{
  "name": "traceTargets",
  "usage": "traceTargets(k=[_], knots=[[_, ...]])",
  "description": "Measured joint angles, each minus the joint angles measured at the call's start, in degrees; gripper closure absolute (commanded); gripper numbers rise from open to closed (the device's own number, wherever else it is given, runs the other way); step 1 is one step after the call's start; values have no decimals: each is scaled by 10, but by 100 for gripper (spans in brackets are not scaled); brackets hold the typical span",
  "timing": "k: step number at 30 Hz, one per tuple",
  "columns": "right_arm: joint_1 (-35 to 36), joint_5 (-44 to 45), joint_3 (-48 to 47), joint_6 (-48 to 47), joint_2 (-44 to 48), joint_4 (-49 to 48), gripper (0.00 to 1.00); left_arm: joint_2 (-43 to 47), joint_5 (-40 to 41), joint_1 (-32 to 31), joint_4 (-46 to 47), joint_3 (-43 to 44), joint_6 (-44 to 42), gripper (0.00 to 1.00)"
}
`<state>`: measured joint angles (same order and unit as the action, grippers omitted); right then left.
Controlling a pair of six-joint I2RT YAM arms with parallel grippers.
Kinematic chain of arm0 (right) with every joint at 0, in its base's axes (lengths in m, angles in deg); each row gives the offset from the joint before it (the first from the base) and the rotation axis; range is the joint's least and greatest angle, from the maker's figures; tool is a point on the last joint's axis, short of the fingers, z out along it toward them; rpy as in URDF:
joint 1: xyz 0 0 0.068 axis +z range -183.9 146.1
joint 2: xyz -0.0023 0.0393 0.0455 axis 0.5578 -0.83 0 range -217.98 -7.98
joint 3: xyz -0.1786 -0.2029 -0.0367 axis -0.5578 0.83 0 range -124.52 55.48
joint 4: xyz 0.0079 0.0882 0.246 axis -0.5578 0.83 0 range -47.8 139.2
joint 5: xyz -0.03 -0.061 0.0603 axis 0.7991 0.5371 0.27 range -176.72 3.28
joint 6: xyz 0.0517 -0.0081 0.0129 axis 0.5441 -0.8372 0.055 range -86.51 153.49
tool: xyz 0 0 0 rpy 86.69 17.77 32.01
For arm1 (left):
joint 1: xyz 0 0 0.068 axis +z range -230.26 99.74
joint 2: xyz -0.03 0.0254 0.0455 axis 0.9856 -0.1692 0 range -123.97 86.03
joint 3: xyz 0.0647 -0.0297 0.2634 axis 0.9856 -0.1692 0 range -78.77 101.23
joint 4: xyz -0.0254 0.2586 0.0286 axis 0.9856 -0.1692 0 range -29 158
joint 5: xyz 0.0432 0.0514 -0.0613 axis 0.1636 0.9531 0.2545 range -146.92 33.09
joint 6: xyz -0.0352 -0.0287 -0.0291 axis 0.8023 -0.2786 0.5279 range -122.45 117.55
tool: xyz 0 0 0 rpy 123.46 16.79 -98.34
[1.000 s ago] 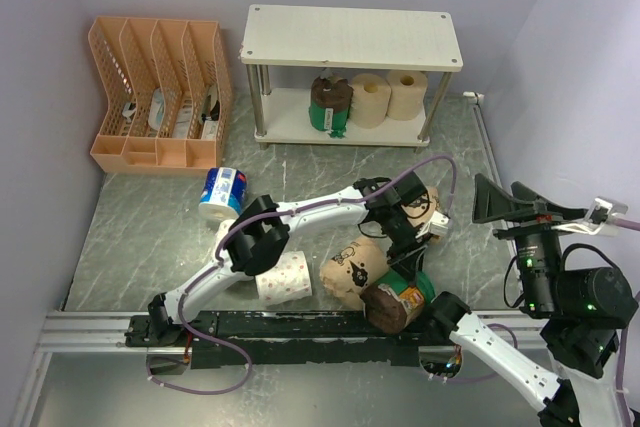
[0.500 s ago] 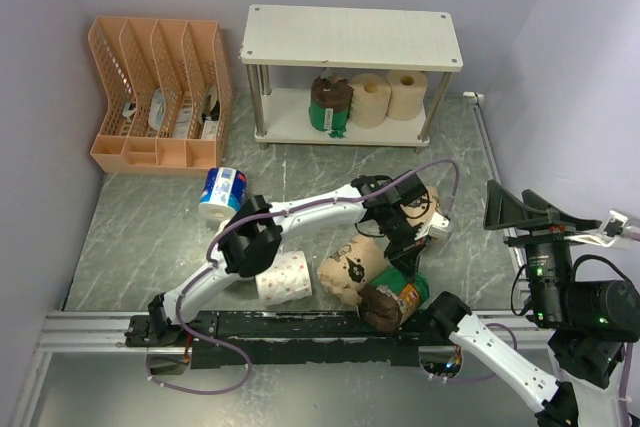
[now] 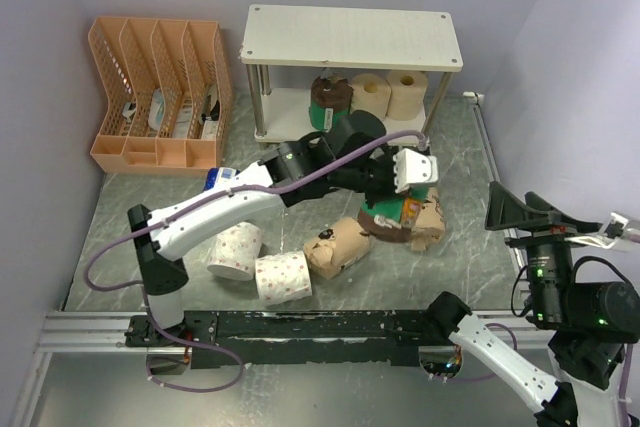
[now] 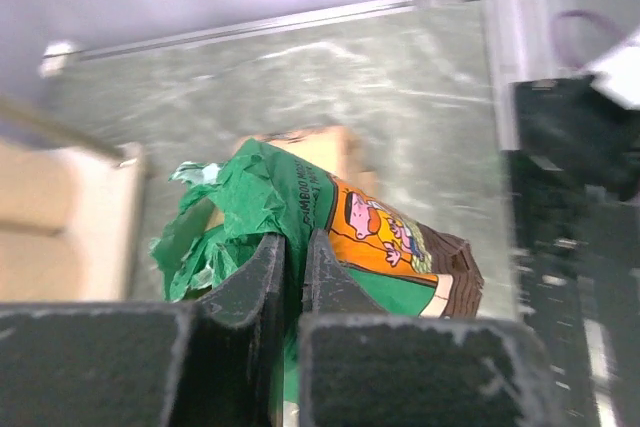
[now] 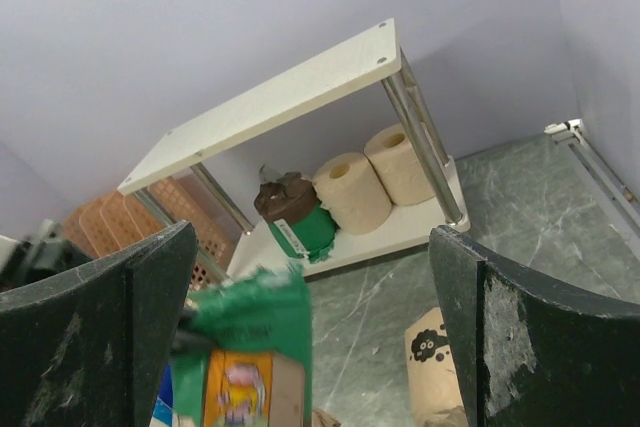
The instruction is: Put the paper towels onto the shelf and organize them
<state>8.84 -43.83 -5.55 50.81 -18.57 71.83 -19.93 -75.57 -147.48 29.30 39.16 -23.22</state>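
Green crinkled wrapping takes up the middle of the left wrist view. The left claw (image 4: 293, 272) is clenched on the gathered end of a green-wrapped roll (image 4: 345, 232) that has an orange cartoon label and a dark brown band. From above, the left arm reaches across the grey marbled surface (image 3: 140, 212). The held roll sits under the claw in front of the shelf (image 3: 350, 35), near its right legs and on neither board. It overlaps a kraft-paper roll (image 3: 430, 227) lying on the surface; whether the two touch I cannot tell.

The shelf's lower board carries three rolls close together in a row. A dark brown and green roll (image 3: 330, 104) is on the left, a plain tan roll (image 3: 371, 97) in the middle and a second tan roll (image 3: 407, 93) on the right.

A second kraft roll (image 3: 338, 247) with dark print lies on its side left of the held one. Two white speckled rolls, one (image 3: 236, 252) just beside the other (image 3: 283, 278), rest nearer the arm bases. A blue-white roll (image 3: 222, 182) is partly hidden behind the left arm, near the orange file organizer (image 3: 160, 87) at the back left.

The right claw (image 5: 312, 237) is released. Its fingers are spread wide with nothing between them, and it is held off to the right, facing the shelf.
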Motion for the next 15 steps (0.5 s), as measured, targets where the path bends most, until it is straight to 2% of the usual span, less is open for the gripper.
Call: traceTargets(k=[3, 6, 10, 15], knots=[[0, 0, 11, 0, -1, -2, 0, 31, 105, 0, 50, -48, -26, 93], [0, 0, 17, 0, -5, -2, 0, 49, 225, 6, 134, -141, -65, 93], [0, 0, 21, 0, -14, -8, 0, 49, 382, 37, 283, -293, -137, 93], [0, 0, 23, 0, -33, -15, 0, 49, 502, 89, 490, -437, -224, 93]])
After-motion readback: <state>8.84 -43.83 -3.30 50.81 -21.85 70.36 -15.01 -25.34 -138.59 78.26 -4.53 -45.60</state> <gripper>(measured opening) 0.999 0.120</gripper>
